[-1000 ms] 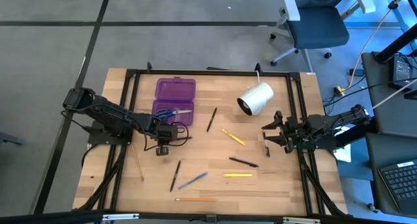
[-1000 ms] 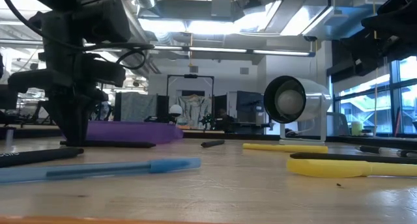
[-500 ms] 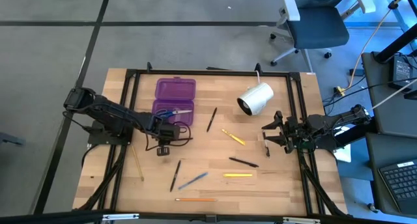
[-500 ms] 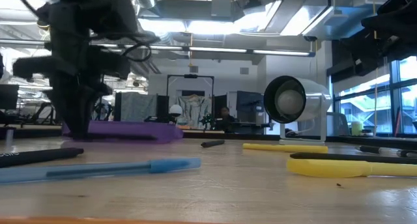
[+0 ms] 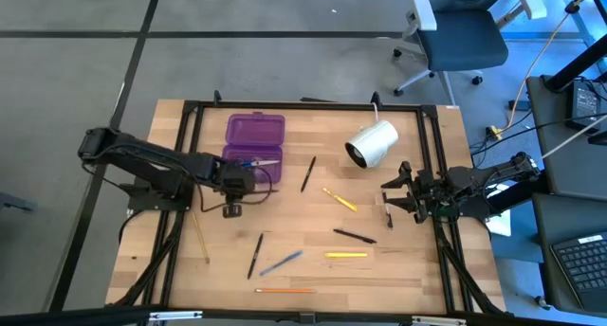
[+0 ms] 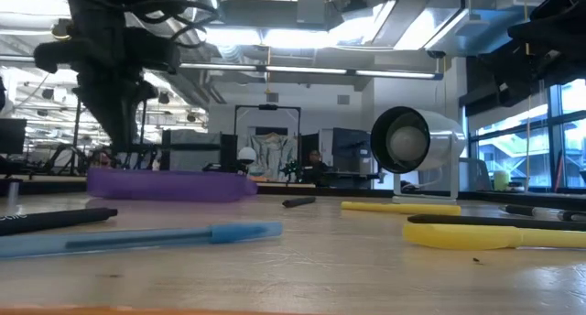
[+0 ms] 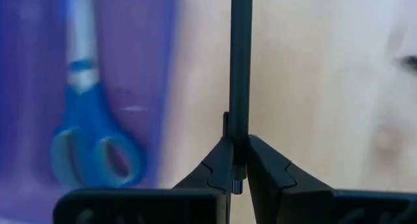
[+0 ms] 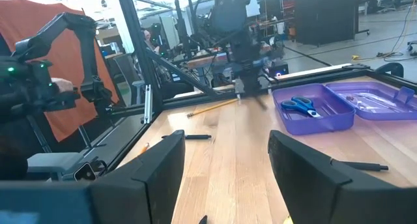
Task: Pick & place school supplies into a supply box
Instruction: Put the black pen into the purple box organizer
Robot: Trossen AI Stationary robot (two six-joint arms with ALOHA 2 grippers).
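Note:
The supply box [image 5: 252, 148] lies open at the back left of the table, a purple tray with blue-handled scissors [image 5: 256, 162] in it. My left gripper [image 5: 237, 182] hovers at the tray's near edge, shut on a thin black pen [image 7: 240, 68]; the left wrist view shows the scissors [image 7: 91, 139] beside it. More school supplies lie loose: a black pen [image 5: 308, 172], a yellow one [image 5: 339, 199], a second black pen [image 5: 354, 235], a blue pen [image 5: 281, 262] and an orange pencil [image 5: 285, 290]. My right gripper [image 5: 398, 198] waits open at the right edge.
A white lamp stands at the back right. A pencil [image 5: 200, 236] rests near the left frame rail. Black frame bars run along the table's sides and back. An office chair [image 5: 460, 32] stands beyond the table.
My left gripper has risen off the table with the black pen and moved back toward the purple tray. The right arm has not moved.

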